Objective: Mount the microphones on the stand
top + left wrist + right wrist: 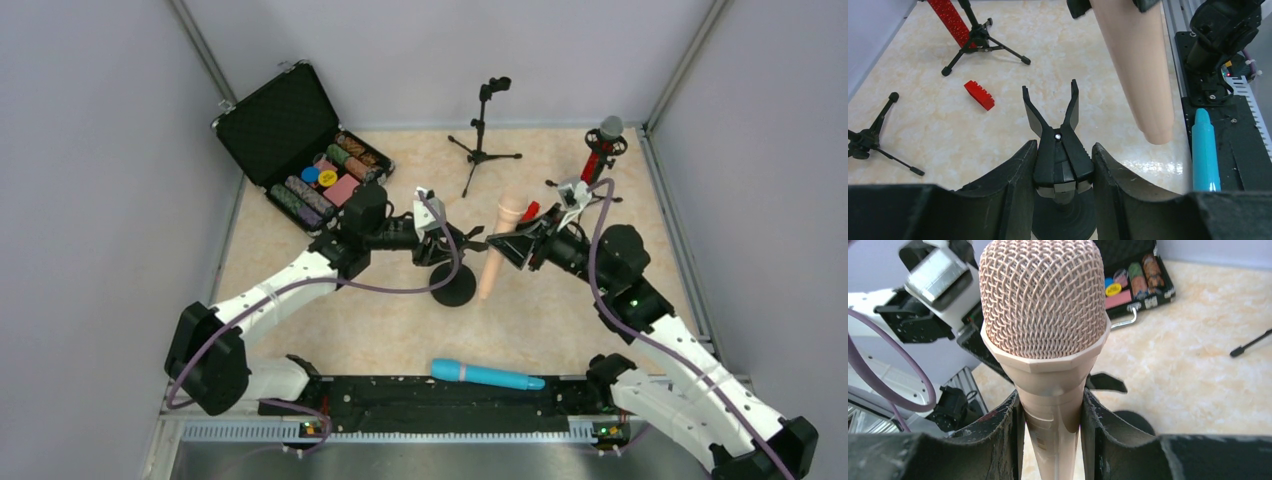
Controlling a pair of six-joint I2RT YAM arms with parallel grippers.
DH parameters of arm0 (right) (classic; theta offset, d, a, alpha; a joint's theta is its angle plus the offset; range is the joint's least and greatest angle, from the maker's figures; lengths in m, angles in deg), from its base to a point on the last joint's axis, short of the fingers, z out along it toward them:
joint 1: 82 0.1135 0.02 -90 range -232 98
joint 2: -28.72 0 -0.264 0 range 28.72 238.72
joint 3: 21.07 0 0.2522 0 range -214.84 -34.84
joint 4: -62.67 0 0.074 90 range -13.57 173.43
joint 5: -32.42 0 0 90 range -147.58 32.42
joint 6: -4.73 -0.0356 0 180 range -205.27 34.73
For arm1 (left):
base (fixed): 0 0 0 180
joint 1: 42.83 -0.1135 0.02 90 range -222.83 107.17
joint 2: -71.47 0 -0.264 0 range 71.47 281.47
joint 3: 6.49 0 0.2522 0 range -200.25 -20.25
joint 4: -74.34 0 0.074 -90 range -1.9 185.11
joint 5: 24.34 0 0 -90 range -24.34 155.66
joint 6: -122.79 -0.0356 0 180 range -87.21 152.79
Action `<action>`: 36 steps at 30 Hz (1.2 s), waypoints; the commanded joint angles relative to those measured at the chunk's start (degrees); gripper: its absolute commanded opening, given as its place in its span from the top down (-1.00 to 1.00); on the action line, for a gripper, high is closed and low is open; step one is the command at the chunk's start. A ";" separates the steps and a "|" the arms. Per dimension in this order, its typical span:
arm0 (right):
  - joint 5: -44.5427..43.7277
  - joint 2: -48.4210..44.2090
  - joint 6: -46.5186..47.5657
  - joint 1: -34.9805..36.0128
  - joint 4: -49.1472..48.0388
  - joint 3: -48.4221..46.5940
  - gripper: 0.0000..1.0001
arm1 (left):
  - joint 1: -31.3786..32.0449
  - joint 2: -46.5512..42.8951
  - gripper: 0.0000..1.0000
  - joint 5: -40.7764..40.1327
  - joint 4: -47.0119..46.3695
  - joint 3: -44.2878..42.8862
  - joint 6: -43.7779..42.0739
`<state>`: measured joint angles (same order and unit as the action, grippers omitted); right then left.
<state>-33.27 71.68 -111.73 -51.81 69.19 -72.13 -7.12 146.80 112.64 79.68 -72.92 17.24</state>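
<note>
My left gripper (1062, 150) is shut on the black clip (1058, 125) of the round-base stand (455, 288); the clip's two prongs stand spread apart. My right gripper (1050, 432) is shut on the beige microphone (1043, 300), just below its mesh head. It holds the microphone tilted, its tail end (1155, 125) hanging in the air just right of the clip. The cyan microphone (487, 375) lies at the near edge. The glittery red microphone (605, 140) sits in a tripod stand at the back right.
An empty black tripod stand (485, 130) is at the back centre. An open case of poker chips (300, 150) sits at the back left. A small red block (979, 95) lies on the table beyond the clip. The black base rail (440, 400) runs along the near edge.
</note>
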 commanded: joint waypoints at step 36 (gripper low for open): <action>-9.08 -5.35 9.53 -0.47 -0.70 -0.89 1.00 | 3.15 -8.91 -0.96 -8.81 -9.95 8.98 3.29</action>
<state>-42.14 65.56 -103.22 -51.81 71.94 -72.42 -4.19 139.85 106.08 74.21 -64.92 19.51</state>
